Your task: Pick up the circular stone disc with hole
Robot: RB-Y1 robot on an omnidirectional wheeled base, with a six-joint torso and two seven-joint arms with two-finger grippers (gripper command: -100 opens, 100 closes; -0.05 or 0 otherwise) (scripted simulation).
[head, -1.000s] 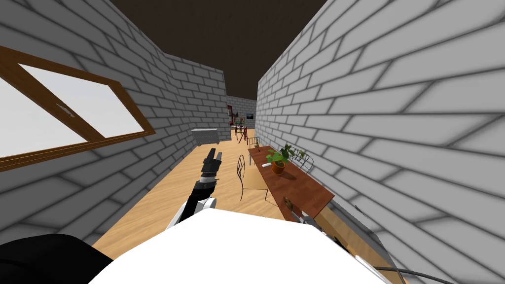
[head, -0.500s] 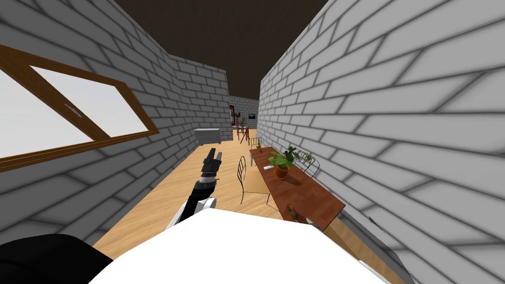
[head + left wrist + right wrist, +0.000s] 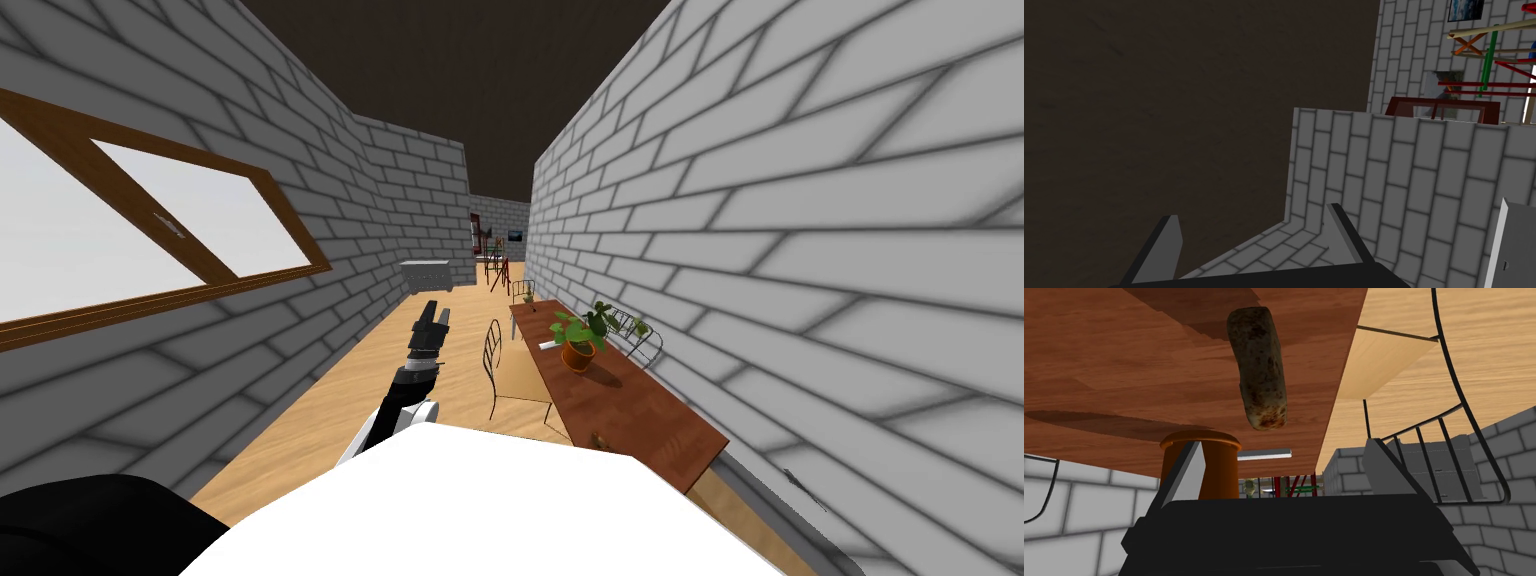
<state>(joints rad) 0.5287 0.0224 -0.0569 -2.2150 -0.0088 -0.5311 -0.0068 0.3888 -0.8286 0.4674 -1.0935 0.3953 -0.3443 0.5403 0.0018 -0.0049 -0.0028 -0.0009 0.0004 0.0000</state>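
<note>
Right gripper faces the disc at the table's near end, jaws wide, disc not gripped.
Long brown wooden table [image 3: 650,415] runs along the right-hand brick wall [image 3: 800,250]. A wire chair [image 3: 493,365] stands at its aisle-side edge and a potted plant [image 3: 578,345] sits about mid-table. Left gripper [image 3: 434,312] is raised over the floor, well off the table's aisle side, fingers spread wide. Right gripper [image 3: 1284,450] sits low at the table's near end, jaws wide. Stone disc [image 3: 1258,368] is on the table ahead of it, near the aisle-side edge by the near corner. It is mottled brown-grey, seen edge-on with the hole not discernible, and apart from both fingers.
</note>
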